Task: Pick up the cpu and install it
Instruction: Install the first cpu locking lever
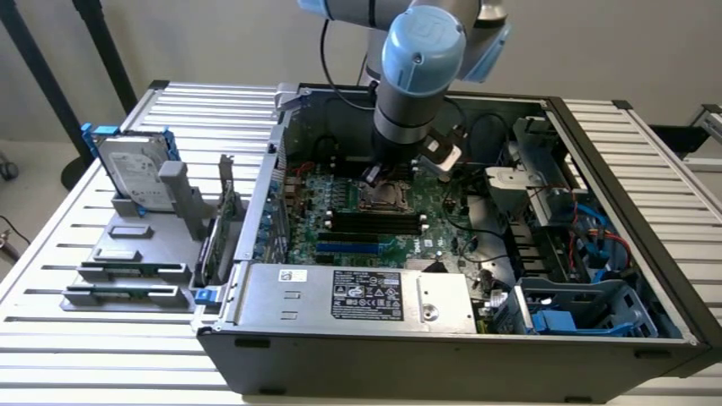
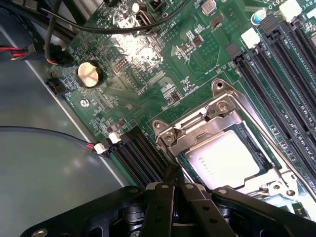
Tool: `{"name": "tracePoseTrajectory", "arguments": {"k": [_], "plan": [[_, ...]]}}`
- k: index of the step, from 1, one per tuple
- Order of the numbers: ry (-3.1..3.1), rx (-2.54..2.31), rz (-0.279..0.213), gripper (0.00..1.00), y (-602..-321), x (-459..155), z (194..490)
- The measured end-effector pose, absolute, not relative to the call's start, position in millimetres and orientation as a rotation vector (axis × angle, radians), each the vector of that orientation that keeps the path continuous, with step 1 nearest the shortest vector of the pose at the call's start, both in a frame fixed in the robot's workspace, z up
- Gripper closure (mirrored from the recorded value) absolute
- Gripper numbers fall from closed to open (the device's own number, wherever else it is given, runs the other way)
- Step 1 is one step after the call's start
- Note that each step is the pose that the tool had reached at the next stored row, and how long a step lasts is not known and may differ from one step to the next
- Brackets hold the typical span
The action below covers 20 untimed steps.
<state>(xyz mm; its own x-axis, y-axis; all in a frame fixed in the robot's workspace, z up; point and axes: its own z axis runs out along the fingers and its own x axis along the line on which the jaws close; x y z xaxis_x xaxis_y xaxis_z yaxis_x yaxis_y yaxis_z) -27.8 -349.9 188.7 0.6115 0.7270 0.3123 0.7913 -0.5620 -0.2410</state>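
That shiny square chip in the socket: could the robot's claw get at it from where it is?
Probably yes. The cpu lies face up in the open socket frame with nothing over it, and the shut gripper sits at the frame's edge beside it, inside the computer case.

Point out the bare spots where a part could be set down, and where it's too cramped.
Free: the slatted table in front of the grey parts holder, and the slats right of the computer case. Crowded: the motherboard around the CPU in its socket, under the shut gripper.
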Motion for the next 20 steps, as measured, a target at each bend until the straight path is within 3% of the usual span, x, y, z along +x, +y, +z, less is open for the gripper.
{"name": "tracePoseTrajectory", "arguments": {"k": [20], "plan": [[-1.22, -2.473, -0.247, 0.89, -355.9, -20.8, 202.2]]}}
